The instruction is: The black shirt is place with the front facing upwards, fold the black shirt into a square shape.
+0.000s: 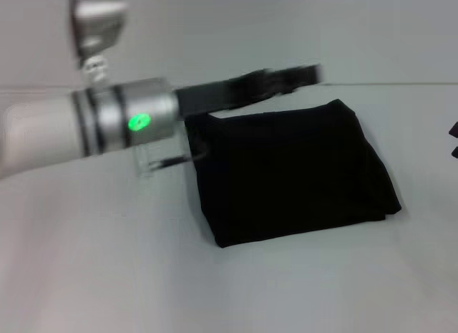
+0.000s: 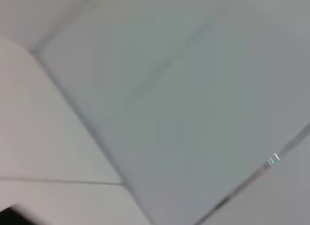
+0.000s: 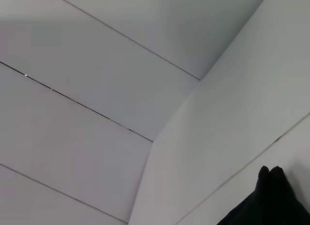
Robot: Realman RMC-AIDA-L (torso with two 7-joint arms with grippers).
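Head view, read left to right: left arm (image 1: 79,129) enters from the left edge, grey and silver with a green status light, and reaches toward the far left corner of the black shirt (image 1: 290,172). Left claw (image 1: 286,79) shows as a dark, motion-smeared bar stretched above the shirt's far edge; cannot tell whether its fingers are spread or pressed together, nor whether any cloth is between them. Black shirt lies at centre, slightly right, on the pale desk (image 1: 107,276), already gathered into a compact, roughly four-sided packet. No sleeves, neck label or printed letters show, so the front looks folded inward. Near edge and right-hand corner sit a little uneven, with layers peeking out. At the far right edge only the right claw's dark fingertips show. Left wrist view shows pale surfaces and a small dark patch at the bottom-left corner. Right wrist view shows pale panels and a dark bit of cloth, presumably the shirt, at one corner. Judgement: folding is essentially complete; what is left is for the left claw to go to the shirt's near left corner and close there.
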